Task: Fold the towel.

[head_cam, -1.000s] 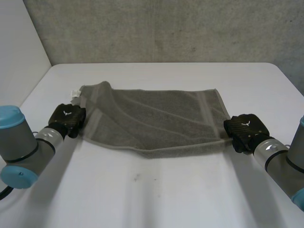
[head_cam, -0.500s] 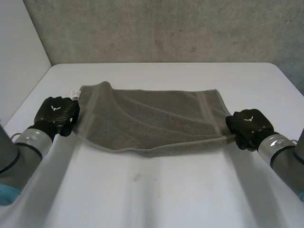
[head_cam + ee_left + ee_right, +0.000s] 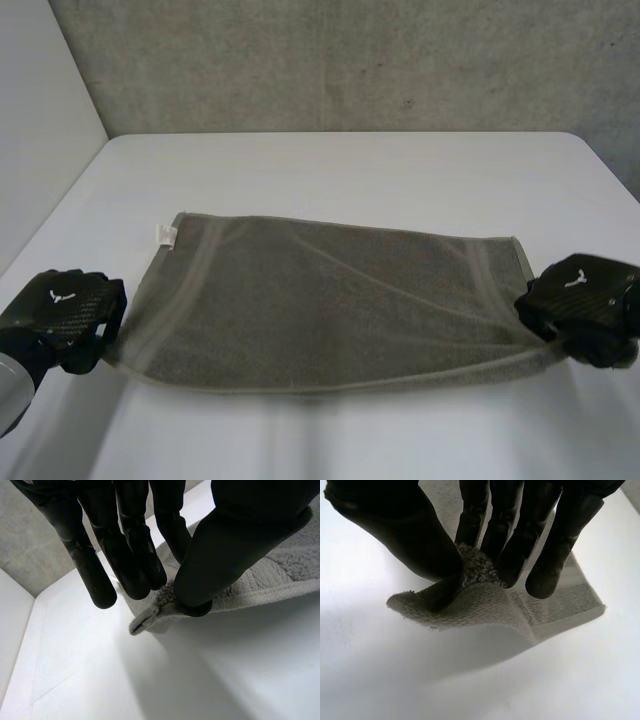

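A grey towel is stretched out over the white table, its near edge lifted off the surface. My left hand pinches the near left corner of the towel between thumb and fingers. My right hand pinches the near right corner of the towel the same way, cloth bunched between thumb and fingers. A small white tag sticks out at the far left corner, which lies on the table.
A grey wall runs behind the table's far edge. Bare white tabletop lies beyond the towel and in front of it. A pale wall stands to the left.
Both hands have pulled toward the near edge and outward, dragging the towel along. The towel has gone from slack and wrinkled to stretched wide and nearly flat.
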Controlling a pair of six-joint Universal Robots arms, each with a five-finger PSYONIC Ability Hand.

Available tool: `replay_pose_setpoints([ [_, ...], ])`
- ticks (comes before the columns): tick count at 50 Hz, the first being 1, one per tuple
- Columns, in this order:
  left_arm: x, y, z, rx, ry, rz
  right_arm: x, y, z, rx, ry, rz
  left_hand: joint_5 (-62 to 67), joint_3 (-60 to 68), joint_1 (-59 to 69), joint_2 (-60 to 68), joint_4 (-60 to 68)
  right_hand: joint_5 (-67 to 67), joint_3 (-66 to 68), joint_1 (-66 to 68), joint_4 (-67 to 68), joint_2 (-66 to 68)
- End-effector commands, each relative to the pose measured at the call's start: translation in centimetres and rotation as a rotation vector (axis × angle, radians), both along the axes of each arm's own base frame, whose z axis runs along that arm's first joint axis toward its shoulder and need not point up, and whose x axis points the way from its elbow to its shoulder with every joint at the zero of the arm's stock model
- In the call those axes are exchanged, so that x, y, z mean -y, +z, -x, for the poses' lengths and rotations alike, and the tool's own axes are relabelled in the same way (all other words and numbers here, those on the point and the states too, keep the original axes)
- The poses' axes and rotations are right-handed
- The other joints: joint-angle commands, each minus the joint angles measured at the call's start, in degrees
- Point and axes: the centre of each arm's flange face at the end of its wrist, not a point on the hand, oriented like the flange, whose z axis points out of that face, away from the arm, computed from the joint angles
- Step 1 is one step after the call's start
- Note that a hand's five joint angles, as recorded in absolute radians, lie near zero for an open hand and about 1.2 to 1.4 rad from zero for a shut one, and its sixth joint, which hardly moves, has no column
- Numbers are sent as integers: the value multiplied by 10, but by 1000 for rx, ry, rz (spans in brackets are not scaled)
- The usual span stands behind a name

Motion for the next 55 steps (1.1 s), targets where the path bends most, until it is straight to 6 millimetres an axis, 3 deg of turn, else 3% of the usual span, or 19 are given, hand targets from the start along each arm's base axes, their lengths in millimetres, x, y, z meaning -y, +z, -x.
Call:
replay_pose_setpoints([
  [1, 41, -7, 2, -37, -33, 35, 35, -7, -2, 97, -29, -51, 116, 103, 121, 103, 102, 44, 43, 49, 30, 47],
  [2, 41, -7, 2, -37, -33, 35, 45, -11, -2, 114, -44, -68, 116, 103, 121, 103, 102, 44, 43, 49, 30, 47],
  [4, 72, -14, 17, -90, -67, 50, 56, -16, -3, 131, -61, -81, 116, 103, 121, 103, 102, 44, 43, 49, 30, 47],
  [5, 73, -14, 17, -90, -68, 50, 66, -21, -4, 148, -76, -94, 116, 103, 121, 103, 102, 44, 43, 49, 30, 47],
  [7, 104, -26, 32, -115, -56, 35, 80, -30, -6, 168, -95, -106, 116, 103, 121, 103, 102, 44, 43, 49, 30, 47],
  [8, 104, -26, 32, -115, -56, 35, 80, -30, -6, 169, -96, -106, 116, 103, 121, 103, 102, 44, 43, 49, 30, 47],
  [10, 140, -36, 36, -87, 4, 50, 105, -41, -12, 203, -129, -82, 116, 103, 121, 103, 102, 44, 43, 49, 30, 47],
  [11, 140, -36, 36, -87, 5, 50, 106, -41, -12, 203, -130, -82, 116, 103, 121, 103, 102, 44, 43, 49, 30, 47],
  [12, 157, -40, 36, -79, 35, 62, 117, -45, -15, 214, -154, -63, 116, 103, 121, 103, 102, 44, 43, 49, 30, 47],
  [13, 157, -40, 36, -79, 35, 63, 128, -48, -15, 221, -182, -37, 116, 103, 121, 103, 102, 44, 43, 49, 30, 47],
  [15, 186, -46, 40, -74, 55, 88, 139, -53, -16, 224, -208, -11, 116, 103, 121, 103, 102, 44, 43, 49, 30, 47],
  [16, 186, -46, 40, -74, 55, 88, 139, -53, -16, 224, -208, -11, 116, 103, 121, 103, 102, 44, 43, 49, 30, 47],
  [18, 207, -50, 49, -81, 43, 111, 158, -59, -20, 232, -239, 54, 116, 103, 121, 103, 102, 44, 43, 49, 30, 47],
  [23, 229, -53, 67, -88, 16, 146, 172, -67, -33, 259, -231, 113, 116, 103, 121, 103, 102, 44, 43, 49, 30, 47],
  [34, 264, -64, 87, -105, -13, 226, 190, -84, -45, 263, -263, 250, 116, 103, 121, 103, 102, 44, 43, 49, 30, 47],
  [50, 269, -64, 89, -110, -16, 241, 202, -109, -51, 249, -269, 269, 116, 103, 121, 103, 102, 44, 43, 49, 30, 47],
  [51, 267, -60, 91, -114, -20, 240, 202, -109, -52, 246, -267, 271, 0, -13, 5, -14, -14, 26, 26, 31, 12, 30],
  [52, 262, -55, 92, -113, -25, 229, 200, -110, -55, 247, -262, 268, -248, -261, -243, -261, -262, -74, -74, -69, -88, -70],
  [55, 256, -50, 92, -109, -26, 208, 198, -107, -57, 251, -257, 265, -348, -361, -343, -361, -362, -87, -87, -82, -100, -83],
])
